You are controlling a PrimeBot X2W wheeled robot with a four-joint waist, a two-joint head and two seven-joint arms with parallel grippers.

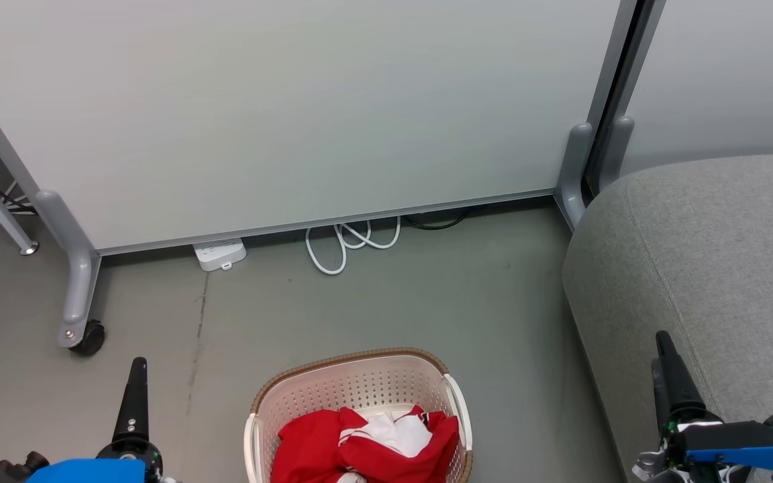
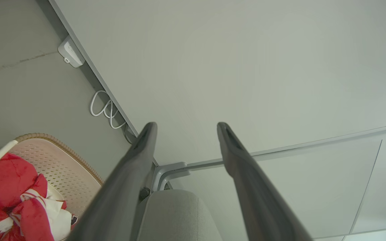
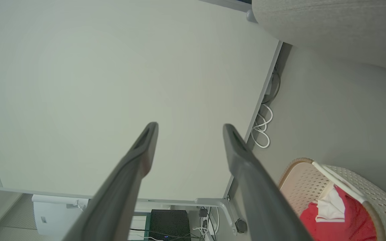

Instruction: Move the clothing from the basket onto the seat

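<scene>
The left gripper [image 1: 136,379] hung low at the left, over bare floor, its two fingers spread apart with nothing between them. The basket [image 1: 353,359] stood on the floor between the two arms. The clothing [image 1: 366,443] lay bunched inside it, a red heap with a white panel showing on top. The right gripper [image 1: 661,355] was just as slack and empty, fingers parted, raised beside the front edge of the seat [image 1: 708,255]. No garment had reached the seat yet, so the step in hand was probably the first reach into the basket.

To do that well, a gripper should come down from above, inside the woven rim, not across it. It should close on a raised fold of the heap, where the cloth stands proud. The lift should be high enough for trailing fabric to clear the rim without tipping the light basket. The right arm looked better placed, since the seat was on its side.

The floor [image 1: 427,295] was smooth grey and faintly scuffed. At the left a caster [image 1: 91,337] carried the foot of a pale partition [image 1: 292,100] that closed off the back. Under its lower edge lay a power strip [image 1: 219,253] and, further right, a looped white cable [image 1: 349,241], both well apart from the basket.
</scene>
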